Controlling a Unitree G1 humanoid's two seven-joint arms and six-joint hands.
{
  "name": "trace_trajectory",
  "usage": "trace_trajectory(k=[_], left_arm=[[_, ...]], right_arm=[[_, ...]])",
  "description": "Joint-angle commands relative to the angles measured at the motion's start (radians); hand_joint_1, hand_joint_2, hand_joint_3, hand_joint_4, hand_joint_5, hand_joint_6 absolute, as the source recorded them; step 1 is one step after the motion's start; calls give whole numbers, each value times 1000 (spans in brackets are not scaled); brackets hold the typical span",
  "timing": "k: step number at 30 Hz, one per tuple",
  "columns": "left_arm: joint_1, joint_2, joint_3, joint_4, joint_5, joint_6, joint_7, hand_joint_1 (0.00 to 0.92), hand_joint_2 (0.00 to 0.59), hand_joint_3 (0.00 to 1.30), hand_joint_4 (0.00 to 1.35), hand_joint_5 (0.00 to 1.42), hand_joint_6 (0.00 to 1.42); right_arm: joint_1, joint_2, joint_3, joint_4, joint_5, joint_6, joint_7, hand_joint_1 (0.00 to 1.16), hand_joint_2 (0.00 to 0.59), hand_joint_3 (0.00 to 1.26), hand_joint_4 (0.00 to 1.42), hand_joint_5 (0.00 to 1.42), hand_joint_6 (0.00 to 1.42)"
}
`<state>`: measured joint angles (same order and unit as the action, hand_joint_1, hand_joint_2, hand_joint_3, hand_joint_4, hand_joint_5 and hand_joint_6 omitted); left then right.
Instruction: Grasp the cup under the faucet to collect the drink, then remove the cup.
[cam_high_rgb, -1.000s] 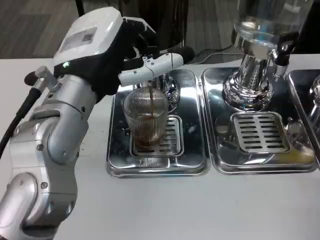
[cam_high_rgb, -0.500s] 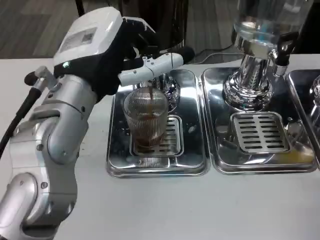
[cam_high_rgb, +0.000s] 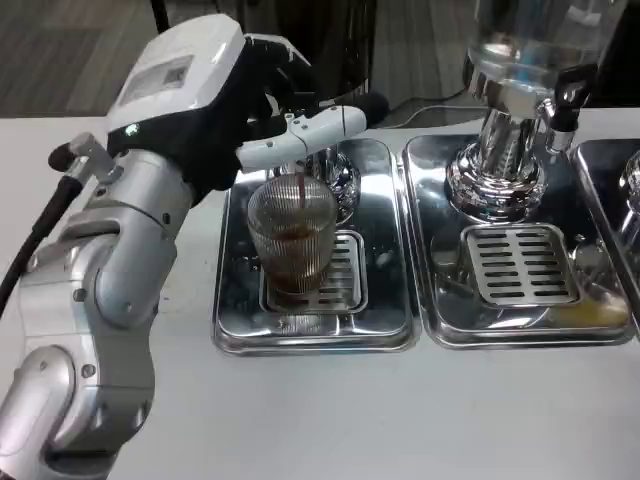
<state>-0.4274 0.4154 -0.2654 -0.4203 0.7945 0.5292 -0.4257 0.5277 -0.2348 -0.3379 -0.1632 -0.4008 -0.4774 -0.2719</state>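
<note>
Nearest me along the desk's left edge is my left forearm (cam_high_rgb: 95, 290), running up to the left hand (cam_high_rgb: 215, 95) at the far left part of the desk. The cup (cam_high_rgb: 290, 240), a ribbed clear glass, stands on the slotted grate of the left drip tray (cam_high_rgb: 235, 335), about the middle of that tray and directly under the faucet (cam_high_rgb: 300, 165). A thin brown stream drops into it, and brown drink already sits in roughly its lower half. The hand is above and behind the cup, a finger (cam_high_rgb: 300, 135) stretched across the tap; it holds no cup, and I cannot tell how its other fingers lie. So I judge collecting is under way; stopping the flow, gripping the cup and lifting it off remain. To the right, the second drip tray (cam_high_rgb: 440, 330) carries another dispenser (cam_high_rgb: 510, 150) near the desk's far edge, with nothing on its grate.
</note>
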Motion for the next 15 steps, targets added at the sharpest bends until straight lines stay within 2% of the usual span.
trace_trajectory(k=[1, 7, 11, 15], left_arm=[[20, -1, 8, -18, -3, 0, -19, 27, 100, 513, 644, 487, 521], [22, -2, 13, -20, -5, -2, -19, 27, 100, 513, 633, 487, 520], [32, -4, 13, -26, -2, -2, -14, 29, 108, 431, 523, 455, 494], [46, -5, 17, -35, -2, -3, -10, 28, 101, 326, 337, 374, 419]], right_arm=[[-3, 2, -6, -2, 13, -11, -2, 653, 457, 193, 217, 143, 79], [-3, 0, -9, -3, 17, -11, -1, 653, 457, 193, 217, 143, 79], [-2, 0, -7, -5, 17, -11, 0, 653, 457, 193, 218, 143, 79], [-1, 0, -7, -8, 16, -11, 0, 653, 457, 193, 225, 144, 79]])
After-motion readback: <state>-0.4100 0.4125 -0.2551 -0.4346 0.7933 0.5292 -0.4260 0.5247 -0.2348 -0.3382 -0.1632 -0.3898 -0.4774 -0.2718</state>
